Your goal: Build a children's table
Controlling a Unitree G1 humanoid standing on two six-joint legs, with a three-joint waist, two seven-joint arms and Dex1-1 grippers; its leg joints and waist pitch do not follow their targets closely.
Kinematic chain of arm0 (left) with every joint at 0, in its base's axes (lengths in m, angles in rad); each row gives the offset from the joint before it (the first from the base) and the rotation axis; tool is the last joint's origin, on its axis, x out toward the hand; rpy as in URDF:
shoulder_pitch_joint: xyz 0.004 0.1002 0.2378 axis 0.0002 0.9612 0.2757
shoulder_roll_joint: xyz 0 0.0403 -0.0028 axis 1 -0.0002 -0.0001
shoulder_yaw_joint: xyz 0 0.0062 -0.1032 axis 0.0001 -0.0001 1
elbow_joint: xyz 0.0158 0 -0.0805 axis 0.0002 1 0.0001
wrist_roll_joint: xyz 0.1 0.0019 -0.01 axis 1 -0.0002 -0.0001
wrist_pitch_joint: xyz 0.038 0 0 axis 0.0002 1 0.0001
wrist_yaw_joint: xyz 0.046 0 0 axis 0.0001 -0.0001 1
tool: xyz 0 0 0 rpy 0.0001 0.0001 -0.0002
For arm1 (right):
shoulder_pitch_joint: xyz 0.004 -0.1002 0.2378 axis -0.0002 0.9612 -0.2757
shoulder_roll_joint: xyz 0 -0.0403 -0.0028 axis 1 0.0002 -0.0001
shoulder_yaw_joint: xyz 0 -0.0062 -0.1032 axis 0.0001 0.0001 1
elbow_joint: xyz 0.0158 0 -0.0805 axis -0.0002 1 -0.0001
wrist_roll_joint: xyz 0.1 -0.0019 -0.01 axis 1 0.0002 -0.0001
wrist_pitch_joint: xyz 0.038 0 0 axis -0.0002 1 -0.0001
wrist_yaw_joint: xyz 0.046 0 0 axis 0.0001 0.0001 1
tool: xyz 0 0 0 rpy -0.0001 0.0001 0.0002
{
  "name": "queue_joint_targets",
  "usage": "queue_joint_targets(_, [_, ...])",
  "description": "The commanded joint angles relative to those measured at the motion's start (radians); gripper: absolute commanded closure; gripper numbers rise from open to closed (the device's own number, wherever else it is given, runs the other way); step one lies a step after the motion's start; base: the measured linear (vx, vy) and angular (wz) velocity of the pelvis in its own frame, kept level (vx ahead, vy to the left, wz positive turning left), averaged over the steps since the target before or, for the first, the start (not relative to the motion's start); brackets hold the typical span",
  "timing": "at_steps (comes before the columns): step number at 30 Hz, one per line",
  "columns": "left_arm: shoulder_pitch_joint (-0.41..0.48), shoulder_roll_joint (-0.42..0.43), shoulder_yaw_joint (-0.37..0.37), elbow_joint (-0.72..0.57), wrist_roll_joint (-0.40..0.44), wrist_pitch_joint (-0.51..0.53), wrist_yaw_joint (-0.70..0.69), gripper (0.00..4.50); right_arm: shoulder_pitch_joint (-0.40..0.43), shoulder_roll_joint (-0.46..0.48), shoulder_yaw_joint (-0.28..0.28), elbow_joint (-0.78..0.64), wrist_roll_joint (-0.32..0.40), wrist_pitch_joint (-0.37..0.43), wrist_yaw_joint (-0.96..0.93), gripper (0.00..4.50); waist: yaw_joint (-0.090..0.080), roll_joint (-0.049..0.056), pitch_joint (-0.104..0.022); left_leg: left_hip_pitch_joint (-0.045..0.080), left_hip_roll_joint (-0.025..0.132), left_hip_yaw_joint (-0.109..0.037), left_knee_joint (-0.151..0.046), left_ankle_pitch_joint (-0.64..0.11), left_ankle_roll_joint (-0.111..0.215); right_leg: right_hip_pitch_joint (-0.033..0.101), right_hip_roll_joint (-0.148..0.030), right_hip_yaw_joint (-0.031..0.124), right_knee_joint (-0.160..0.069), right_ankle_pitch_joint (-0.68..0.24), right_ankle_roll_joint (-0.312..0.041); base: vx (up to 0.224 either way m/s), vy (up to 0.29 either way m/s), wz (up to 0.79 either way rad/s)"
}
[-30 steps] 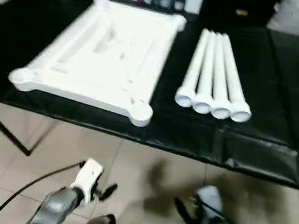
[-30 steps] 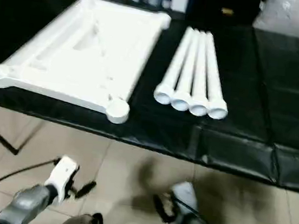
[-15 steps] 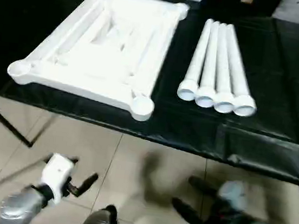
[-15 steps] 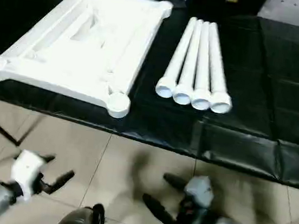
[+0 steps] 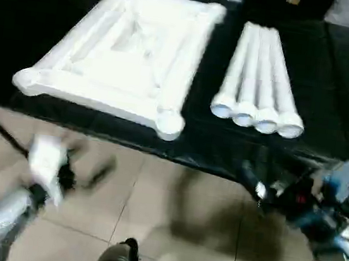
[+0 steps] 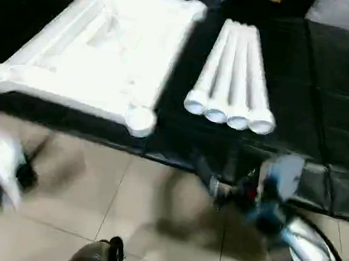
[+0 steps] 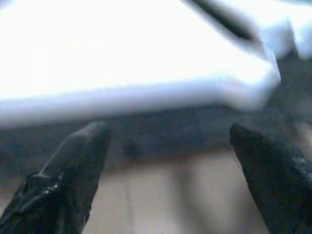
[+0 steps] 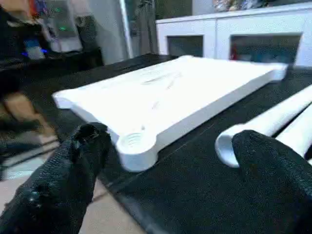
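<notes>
Left eye view looks down on a black-covered tabletop [image 5: 334, 74] that carries the parts of the children's table. Its white table top [image 5: 126, 54] lies upside down on the left half of the black cover, ribbed underside facing up, with round sockets at the corners; the near right socket [image 5: 169, 122] sits close to the near edge of the cover. To the right of it, apart from it, the four white legs [image 5: 257, 77] lie side by side, touching one another, running from far to near with their open round ends toward the near edge. No leg stands in any socket.

Beyond the far edge, the right wrist view shows a white cabinet [image 8: 234, 34] with glass-fronted openings.

Both hands hang over the tiled floor [image 5: 152, 210], nearer than the tabletop's edge. The left hand [image 7: 170, 146] is spread wide, its two black fingers [image 7: 73, 165] well apart, with the near edge of the table top seen between them; it grasps nothing. The right hand [image 8: 165, 146] is likewise spread wide and empty, touching nothing, pointing at the near right socket and the leg ends.
</notes>
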Motion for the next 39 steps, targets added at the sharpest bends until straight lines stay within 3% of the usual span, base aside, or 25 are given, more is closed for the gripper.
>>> queue_joint_targets(1, [-0.051, -0.038, -0.021, -0.048, 0.002, 0.084, 0.081, 0.12, -0.018, 0.034, 0.025, 0.038, -0.11, 0.016, -0.124, 0.0, -0.004, 0.009, -0.061, 0.059, 0.074, -0.045, -0.065, -0.155, 0.031, 0.002, -0.087, 0.044, -0.067, 0.078, -0.193, -0.052, 0.01, 0.02])
queue_joint_targets(5, [-0.163, -0.14, -0.056, 0.036, 0.098, 0.037, 0.191, 0.12, -0.051, 0.103, 0.053, 0.138, -0.225, 0.034, -0.284, 0.0, -0.018, 0.001, -0.072, 0.059, 0.069, -0.044, -0.065, -0.185, -0.018, 0.006, -0.087, 0.05, -0.069, 0.046, -0.162, -0.014, 0.006, -0.01])
queue_joint_targets(6, [-0.195, -0.169, -0.082, 0.078, 0.147, 0.056, 0.236, 0.12, -0.06, 0.127, 0.058, 0.165, -0.278, 0.119, -0.363, 0.0, -0.017, 0.021, -0.081, 0.06, 0.065, -0.046, -0.06, -0.182, -0.034, 0.008, -0.086, 0.05, -0.063, 0.06, -0.158, 0.0, 0.0, 0.0])
queue_joint_targets(10, [-0.179, -0.167, -0.143, 0.085, 0.171, 0.118, 0.248, 0.12, -0.058, 0.192, 0.012, 0.162, -0.148, 0.213, -0.392, 0.0, -0.032, 0.018, -0.1, 0.05, 0.058, -0.05, -0.045, -0.099, -0.01, 0.019, -0.079, 0.045, -0.046, 0.276, -0.132, 0.0, 0.0, 0.0])
queue_joint_targets(14, [-0.125, -0.174, -0.167, 0.08, 0.167, 0.132, 0.246, 0.12, -0.06, 0.245, 0.012, 0.158, -0.154, 0.191, -0.424, 0.0, -0.041, 0.033, -0.104, 0.043, 0.056, -0.042, -0.043, -0.161, 0.02, 0.019, -0.091, 0.049, -0.059, 0.195, -0.152, 0.0, 0.0, 0.0])
queue_joint_targets(17, [-0.117, -0.182, -0.182, 0.101, 0.229, 0.093, 0.248, 0.12, -0.085, 0.295, 0.021, 0.17, -0.208, 0.099, -0.453, 0.0, -0.026, 0.026, -0.119, 0.023, 0.052, -0.041, -0.012, -0.177, 0.126, 0.035, -0.158, 0.082, -0.094, 0.034, -0.158, 0.0, 0.0, 0.0])
queue_joint_targets(18, [-0.126, -0.177, -0.175, 0.101, 0.237, 0.093, 0.258, 0.12, -0.095, 0.302, 0.038, 0.183, -0.267, 0.091, -0.497, 0.0, -0.015, 0.035, -0.114, 0.014, 0.057, -0.054, 0.01, -0.154, 0.157, 0.037, -0.198, 0.102, -0.114, -0.044, -0.158, 0.0, 0.0, 0.0])
queue_joint_targets(20, [-0.142, -0.186, -0.146, 0.092, 0.217, 0.114, 0.275, 0.12, -0.09, 0.335, 0.022, 0.178, -0.186, 0.168, -0.49, 0.0, -0.002, 0.052, -0.112, 0.004, 0.066, -0.073, 0.039, -0.147, 0.171, 0.043, -0.24, 0.125, -0.138, -0.198, -0.164, -0.018, 0.045, 0.02])
queue_joint_targets(22, [-0.158, -0.192, -0.137, 0.088, 0.212, 0.131, 0.294, 0.12, -0.089, 0.348, 0.015, 0.171, -0.12, 0.172, -0.441, 0.0, 0.005, 0.062, -0.105, 0.028, 0.075, -0.083, 0.018, -0.218, 0.151, 0.028, -0.212, 0.111, -0.146, -0.336, -0.172, -0.024, 0.144, 0.09])
queue_joint_targets(23, [-0.176, -0.202, -0.136, 0.095, 0.205, 0.136, 0.304, 0.12, -0.096, 0.348, 0.023, 0.19, -0.102, 0.171, -0.411, 0.0, -0.006, 0.06, -0.095, 0.049, 0.068, -0.077, -0.013, -0.303, 0.137, 0.015, -0.163, 0.084, -0.133, -0.361, -0.157, -0.054, 0.175, 0.09])
queue_joint_targets(24, [-0.177, -0.202, -0.146, 0.095, 0.205, 0.135, 0.299, 0.12, -0.098, 0.339, 0.037, 0.211, -0.137, 0.174, -0.419, 0.0, -0.023, 0.066, -0.114, 0.073, 0.054, -0.061, -0.053, -0.331, 0.137, 0.006, -0.095, 0.038, -0.093, -0.298, -0.118, -0.055, 0.19, 0.03])
queue_joint_targets(26, [-0.171, -0.201, -0.158, 0.088, 0.209, 0.13, 0.284, 0.12, -0.098, 0.329, 0.053, 0.221, -0.169, 0.181, -0.423, 0.0, -0.053, 0.099, -0.125, 0.118, 0.044, -0.062, -0.088, -0.288, 0.16, -0.045, -0.001, -0.029, 0.009, -0.187, -0.061, -0.04, 0.193, 0.06])
queue_joint_targets(27, [-0.166, -0.199, -0.169, 0.079, 0.215, 0.129, 0.272, 0.12, -0.1, 0.324, 0.064, 0.223, -0.188, 0.18, -0.423, 0.0, -0.057, 0.099, -0.129, 0.11, 0.049, -0.049, -0.111, -0.208, 0.183, -0.059, 0.027, -0.067, 0.112, -0.11, 0.012, -0.051, 0.159, 0.11])
queue_joint_targets(28, [-0.163, -0.202, -0.173, 0.075, 0.222, 0.128, 0.268, 0.12, -0.105, 0.331, 0.065, 0.222, -0.177, 0.199, -0.42, 0.0, -0.055, 0.063, -0.135, 0.089, 0.082, -0.05, -0.123, -0.181, 0.198, -0.054, 0.002, -0.069, 0.13, -0.061, 0.051, -0.051, 0.159, 0.11])
queue_joint_targets(29, [-0.161, -0.216, -0.171, 0.084, 0.231, 0.121, 0.283, 0.12, -0.116, 0.342, 0.06, 0.227, -0.158, 0.223, -0.416, 0.0, -0.052, 0.05, -0.128, 0.065, 0.085, -0.039, -0.152, -0.286, 0.147, -0.036, -0.019, -0.06, 0.124, -0.054, 0.04, -0.085, 0.113, -0.06])
queue_joint_targets(30, [-0.158, -0.224, -0.17, 0.091, 0.235, 0.115, 0.294, 0.12, -0.12, 0.342, 0.058, 0.231, -0.157, 0.229, -0.415, 0.0, -0.049, 0.013, -0.13, 0.052, 0.069, -0.038, -0.155, -0.447, 0.014, -0.015, -0.08, -0.012, 0.053, -0.106, 0.007, -0.051, 0.051, -0.08])
queue_joint_targets(31, [-0.158, -0.224, -0.17, 0.091, 0.235, 0.115, 0.294, 0.12, -0.12, 0.342, 0.058, 0.231, -0.157, 0.229, -0.415, 0.0, -0.022, 0.0, -0.124, 0.05, 0.023, -0.043, -0.03, -0.475, -0.078, -0.051, -0.23, 0.072, -0.053, -0.231, -0.054, -0.097, 0.074, -0.03])
queue_joint_targets(32, [-0.155, -0.227, -0.173, 0.1, 0.238, 0.111, 0.298, 0.12, -0.127, 0.344, 0.055, 0.238, -0.142, 0.238, -0.408, 0.0, -0.013, -0.007, -0.122, 0.04, -0.023, -0.118, 0.188, -0.322, -0.071, -0.057, -0.36, 0.145, -0.151, -0.309, -0.097, -0.026, 0.069, -0.19])
queue_joint_targets(33, [-0.149, -0.234, -0.174, 0.106, 0.234, 0.113, 0.301, 0.12, -0.139, 0.343, 0.054, 0.247, -0.133, 0.243, -0.403, 0.0, -0.038, 0.014, -0.082, -0.037, -0.045, -0.187, 0.242, -0.134, -0.134, 0.026, -0.267, 0.017, -0.127, -0.555, -0.096, -0.057, 0.169, -0.45])
queue_joint_targets(34, [-0.148, -0.235, -0.174, 0.106, 0.232, 0.113, 0.301, 0.12, -0.141, 0.342, 0.054, 0.249, -0.133, 0.243, -0.402, 0.0, -0.046, 0.021, -0.081, -0.015, -0.025, -0.188, 0.204, -0.164, -0.147, 0.02, -0.246, -0.011, -0.133, -0.614, -0.115, -0.01, 0.146, -0.5])
queue_joint_targets(35, [-0.14, -0.241, -0.172, 0.102, 0.217, 0.105, 0.289, 0.12, -0.156, 0.327, 0.067, 0.257, -0.145, 0.237, -0.388, 0.0, -0.076, 0.053, -0.093, 0.019, 0.008, -0.206, 0.079, -0.364, -0.141, 0.048, -0.147, -0.085, -0.084, -0.57, -0.133, -0.052, 0.211, -0.3])
queue_joint_targets(36, [-0.142, -0.241, -0.174, 0.101, 0.216, 0.095, 0.283, 0.12, -0.166, 0.319, 0.072, 0.262, -0.149, 0.233, -0.374, 0.0, -0.115, 0.073, -0.105, 0.038, 0.049, -0.288, -0.052, -0.673, -0.215, 0.031, -0.037, -0.055, 0.037, -0.168, -0.074, -0.056, 0.199, -0.08])
queue_joint_targets(37, [-0.145, -0.241, -0.177, 0.104, 0.221, 0.093, 0.281, 0.12, -0.176, 0.313, 0.074, 0.266, -0.154, 0.228, -0.362, 0.0, -0.112, 0.093, -0.114, 0.054, 0.052, -0.305, -0.067, -0.735, -0.221, 0.038, -0.041, -0.047, 0.056, -0.035, -0.063, -0.056, 0.199, -0.08])
queue_joint_targets(38, [-0.151, -0.244, -0.179, 0.109, 0.221, 0.095, 0.278, 0.12, -0.185, 0.307, 0.075, 0.272, -0.158, 0.221, -0.351, 0.0, -0.116, 0.087, -0.114, 0.082, 0.04, -0.285, -0.06, -0.757, -0.228, 0.016, -0.046, -0.034, 0.035, 0.061, -0.064, -0.062, 0.137, 0.01])
queue_joint_targets(39, [-0.154, -0.249, -0.179, 0.114, 0.226, 0.094, 0.278, 0.12, -0.193, 0.305, 0.073, 0.277, -0.161, 0.216, -0.344, 0.0, -0.117, 0.076, -0.111, 0.081, 0.025, -0.265, -0.066, -0.831, -0.227, 0.042, -0.07, -0.021, -0.001, 0.003, -0.068, -0.053, 0.077, 0.02])
